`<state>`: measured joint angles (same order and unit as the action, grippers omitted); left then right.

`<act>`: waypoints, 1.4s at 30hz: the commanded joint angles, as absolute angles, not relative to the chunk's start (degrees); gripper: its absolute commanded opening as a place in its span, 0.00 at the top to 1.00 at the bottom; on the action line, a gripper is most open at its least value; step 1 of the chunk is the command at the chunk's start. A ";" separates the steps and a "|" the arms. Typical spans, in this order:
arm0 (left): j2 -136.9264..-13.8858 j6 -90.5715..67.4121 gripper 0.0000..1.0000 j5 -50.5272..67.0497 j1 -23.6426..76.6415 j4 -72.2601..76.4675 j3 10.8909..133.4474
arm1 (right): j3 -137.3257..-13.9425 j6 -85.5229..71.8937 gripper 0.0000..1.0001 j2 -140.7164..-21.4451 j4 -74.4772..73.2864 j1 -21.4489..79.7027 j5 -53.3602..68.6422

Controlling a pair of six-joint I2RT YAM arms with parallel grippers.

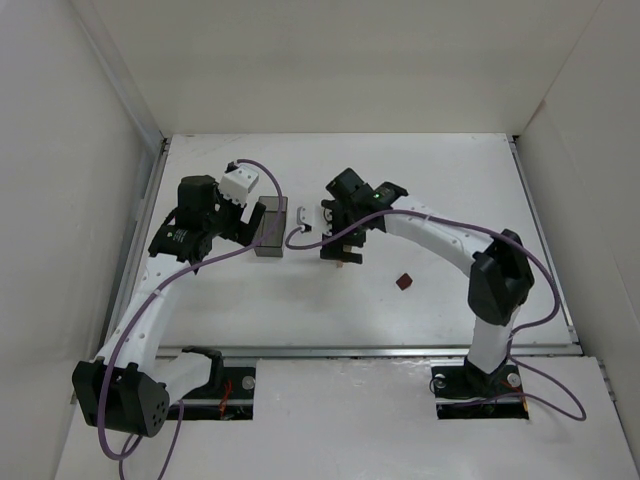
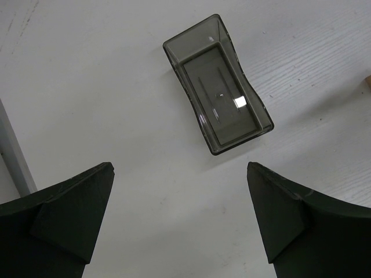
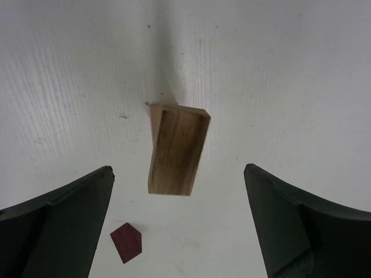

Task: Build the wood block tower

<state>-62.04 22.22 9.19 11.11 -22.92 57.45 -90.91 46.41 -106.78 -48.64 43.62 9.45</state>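
Right claw (image 3: 178, 171) gapes empty over the light tan wooden blocks (image 3: 177, 150); the small reddish-brown wooden piece (image 3: 126, 242) sits a little right of the tabletop's (image 1: 450, 180) middle.

Lab test cell: white walls (image 1: 340, 60) enclosing table (image 1: 450, 180).

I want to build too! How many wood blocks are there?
3: two tan blocks in the middle, one on top of the other, a small red block lying loose beside them.

White arms, black joints
Left arm (image 1: 140, 312), right arm (image 1: 440, 238): white tubes, chunky black joints, black wedge jaws, purple cables (image 1: 250, 163), small green light (image 1: 377, 197).
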 commanded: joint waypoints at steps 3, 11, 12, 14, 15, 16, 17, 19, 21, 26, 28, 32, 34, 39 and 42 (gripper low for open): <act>-61.61 22.50 0.01 9.49 10.90 -21.36 58.36 | -89.75 41.85 0.00 -94.86 -40.62 44.21 8.18; -62.67 22.50 0.01 9.49 10.90 -21.36 58.97 | -74.80 0.43 0.00 -68.49 -17.75 42.20 -24.54; -62.67 22.50 0.01 9.49 10.90 -21.36 58.97 | -74.80 -8.70 0.00 -66.99 -21.41 41.14 -24.61; -63.19 22.50 0.01 9.49 10.90 -21.36 58.97 | -74.09 -18.23 0.00 -65.40 -27.48 38.85 -27.58; -63.19 22.50 0.01 9.49 10.90 -21.36 58.97 | -73.22 -28.37 0.00 -65.39 -33.60 38.33 -29.08; -63.19 22.50 0.01 9.49 10.90 -21.36 58.97 | -72.43 -33.78 0.00 -65.39 -36.79 37.80 -29.61; -63.19 22.50 0.01 9.49 10.90 -21.36 58.97 | -70.59 -39.67 0.00 -67.04 -40.13 37.18 -30.14; -63.19 22.50 0.01 9.49 10.90 -20.74 58.97 | -68.91 -57.62 0.00 -69.07 -49.68 37.18 -31.20; -63.19 22.50 0.01 9.49 10.90 -20.74 58.97 | -65.93 -65.62 0.00 -72.40 -51.76 37.18 -29.37; -63.19 22.50 0.01 9.49 11.42 -20.74 57.83 | -63.54 -71.54 0.03 -80.85 -51.24 35.34 -23.47; -62.67 22.50 0.01 9.49 11.43 -21.27 57.30 | -62.50 -72.24 0.10 -82.35 -51.77 33.76 -23.47; -62.05 22.50 0.01 9.49 11.95 -21.27 55.99 | -57.58 -72.77 0.17 -80.68 -48.26 30.59 -21.10; -61.44 21.97 0.01 9.49 11.95 -21.27 55.99 | -54.07 -74.70 0.22 -80.07 -45.01 28.75 -18.29; -60.91 21.97 0.01 8.97 11.95 -21.27 55.46 | -51.50 -77.87 0.24 -83.31 -40.79 27.16 -12.14; -60.91 21.97 0.01 8.96 11.95 -21.80 55.46 | -50.27 -79.80 0.27 -84.11 -40.17 26.63 -11.60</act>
